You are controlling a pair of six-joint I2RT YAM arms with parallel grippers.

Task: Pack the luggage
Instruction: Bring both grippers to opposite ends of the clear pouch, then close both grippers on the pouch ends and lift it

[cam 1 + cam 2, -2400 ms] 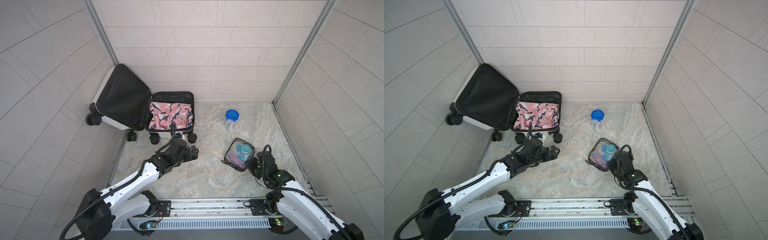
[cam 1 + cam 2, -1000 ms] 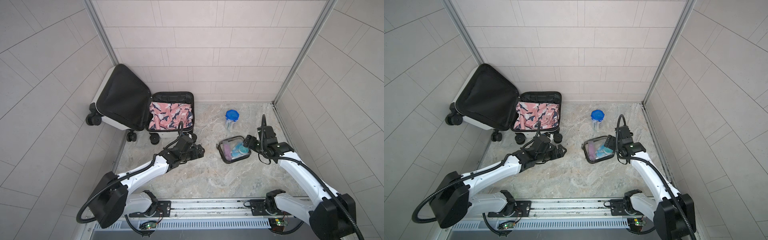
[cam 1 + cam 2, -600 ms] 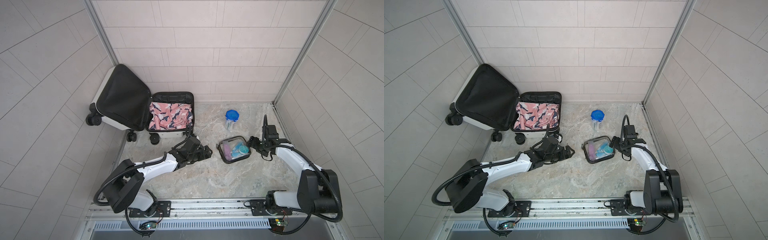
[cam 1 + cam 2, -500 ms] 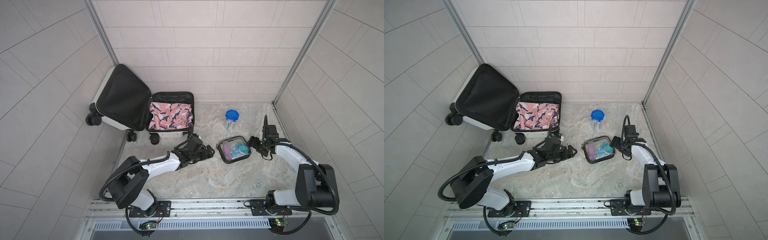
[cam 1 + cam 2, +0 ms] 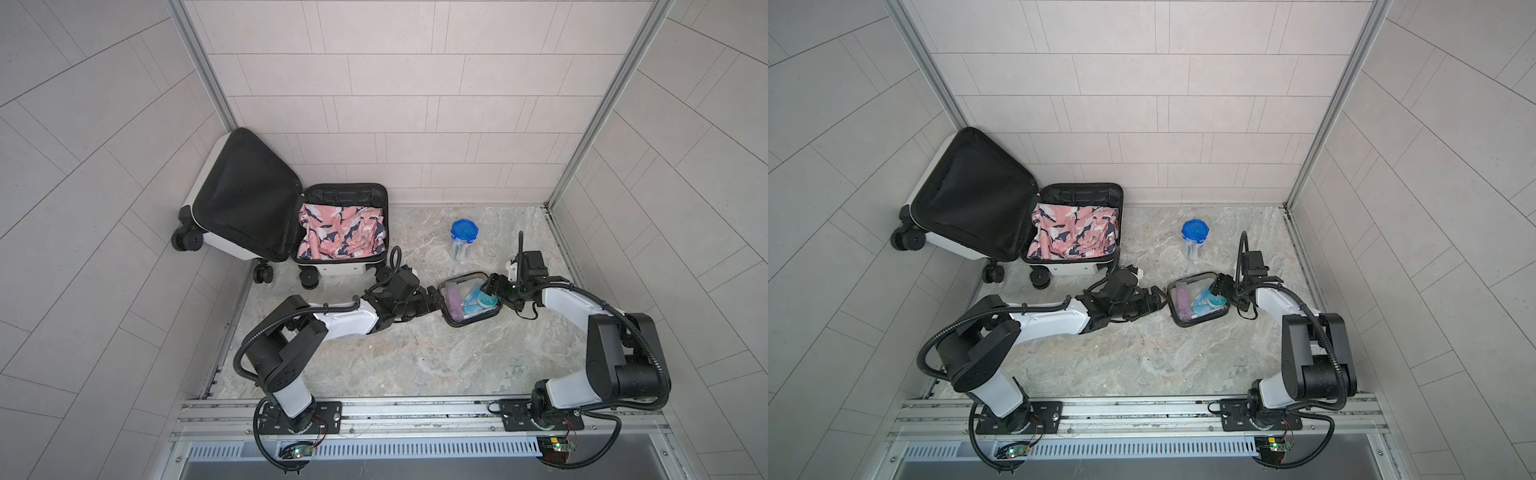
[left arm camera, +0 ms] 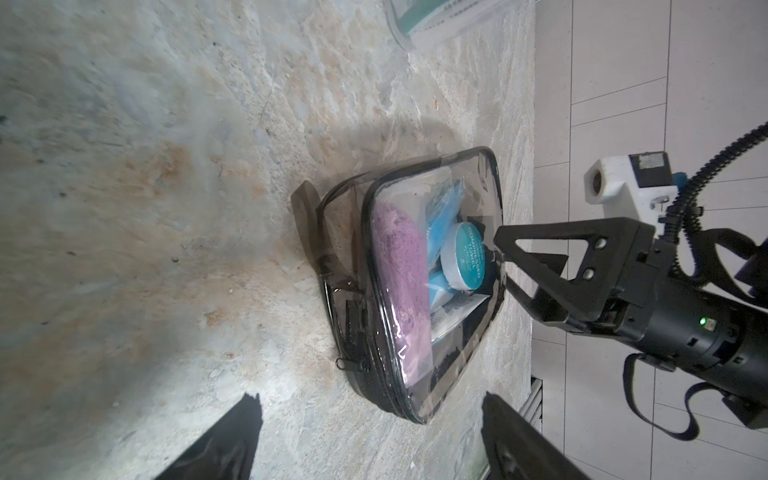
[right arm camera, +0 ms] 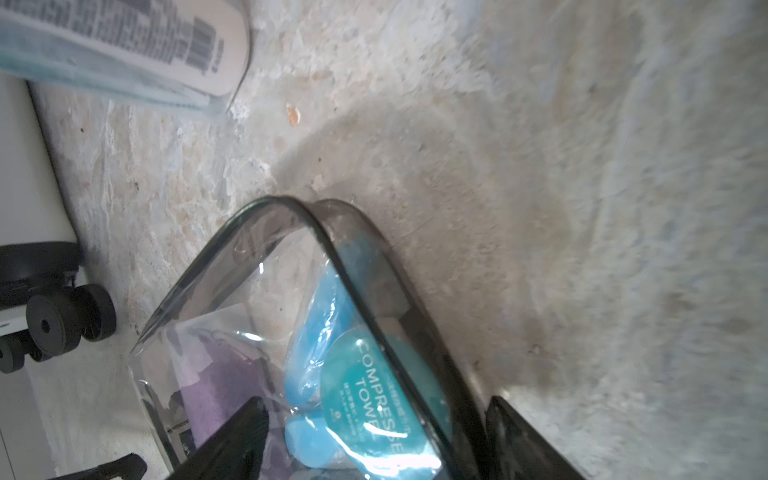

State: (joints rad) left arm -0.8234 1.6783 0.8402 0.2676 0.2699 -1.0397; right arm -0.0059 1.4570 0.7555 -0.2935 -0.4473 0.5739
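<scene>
The luggage [image 5: 345, 269] [image 5: 1075, 268] lies open at the back left, its black-lined lid propped up, with a pink patterned cloth [image 5: 340, 232] in the base. A clear toiletry pouch [image 5: 469, 301] [image 5: 1198, 301] [image 6: 415, 270] [image 7: 291, 332] lies flat on the floor. My left gripper [image 5: 436, 297] [image 5: 1156, 301] [image 6: 370, 399] is open, with the pouch's left end just ahead of its fingertips. My right gripper [image 5: 492, 286] [image 5: 1219, 286] [image 7: 374, 403] is open too, and its fingers straddle the pouch's right end by the teal towel tin.
A clear jar with a blue lid [image 5: 464, 232] [image 5: 1195, 235] stands behind the pouch, near the back wall. The luggage's black wheels [image 7: 62, 324] sit to the left of the pouch. Tiled walls close in on three sides; a metal rail [image 5: 415, 409] runs along the front.
My left gripper has reached right, from in front of the luggage up to the pouch's left end. The right gripper has stayed at the pouch's right end. The pouch has turned from a slant to lie nearly left-right.
</scene>
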